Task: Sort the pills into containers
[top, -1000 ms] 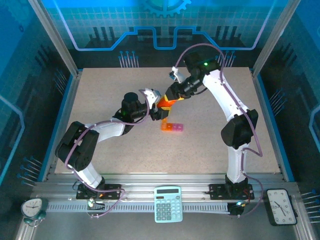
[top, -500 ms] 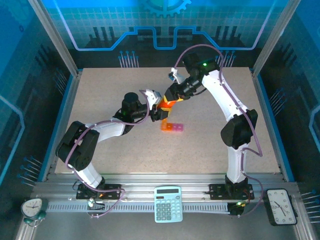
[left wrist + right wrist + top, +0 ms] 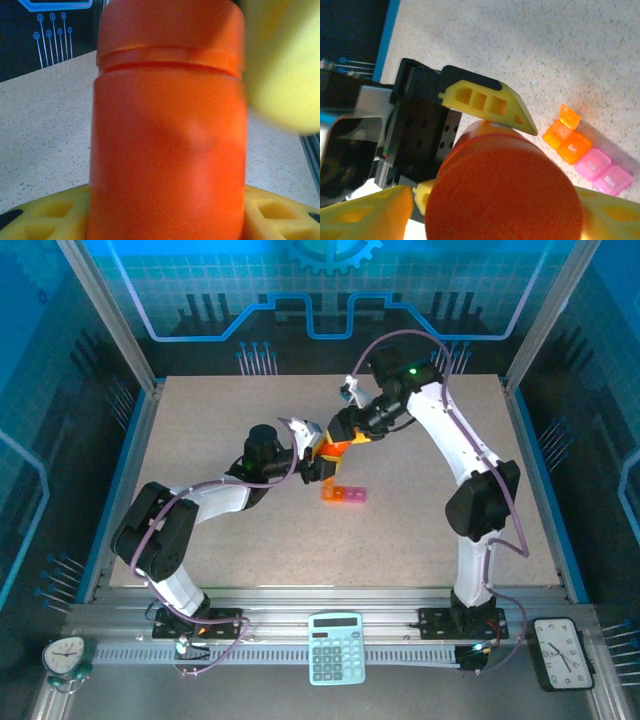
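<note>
Tabletop [image 3: 200,440]: left gripper [image 3: 321,459] holds bottle [image 3: 167,150], right gripper [image 3: 344,436] wide; containers [image 3: 585,155] lettered (right wrist view).

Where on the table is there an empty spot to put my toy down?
Bare table lies in the far left corner, and along the near edge in front of the containers. The middle is crowded: both arms meet there at the orange bottle.

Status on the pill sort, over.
Left tool gripping orange bottle. Right tool around its cap, grip unclear. Pill box on table, one lid open.
</note>
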